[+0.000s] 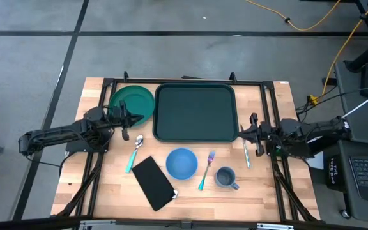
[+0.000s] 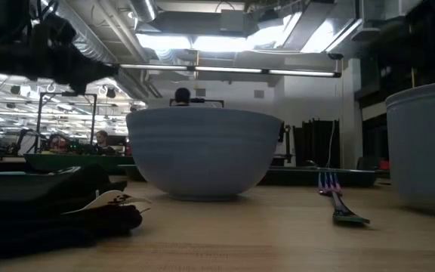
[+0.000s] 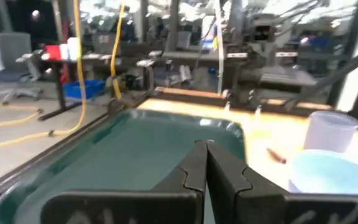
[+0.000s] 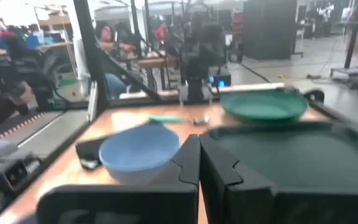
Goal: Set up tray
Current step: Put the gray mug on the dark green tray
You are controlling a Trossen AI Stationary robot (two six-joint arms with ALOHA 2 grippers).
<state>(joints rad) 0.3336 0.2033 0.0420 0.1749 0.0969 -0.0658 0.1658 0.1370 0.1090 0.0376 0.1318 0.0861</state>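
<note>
Tray [image 1: 195, 112] sits empty at table's far centre, plate [image 1: 132, 102] just left. Judging nothing loaded yet, start with plate, lifting by rim. Left gripper [image 1: 124, 121] and right gripper [image 1: 255, 132] flank tray, fingers closed, empty.

The table held one tray [image 1: 195, 112], one plate [image 1: 133, 101] and one bowl [image 1: 181, 163] — single pieces, each of its own kind. There was one mug [image 1: 225, 177] and one napkin [image 1: 152, 183]. Cutlery came to three pieces: one spoon [image 1: 135, 152], one fork [image 1: 206, 168] and one knife [image 1: 246, 151]. Two arms reached in, each ending in one gripper — a left gripper [image 1: 124, 122] and a right gripper [image 1: 255, 134], two in all. That made eight loose things on the wood.
</note>
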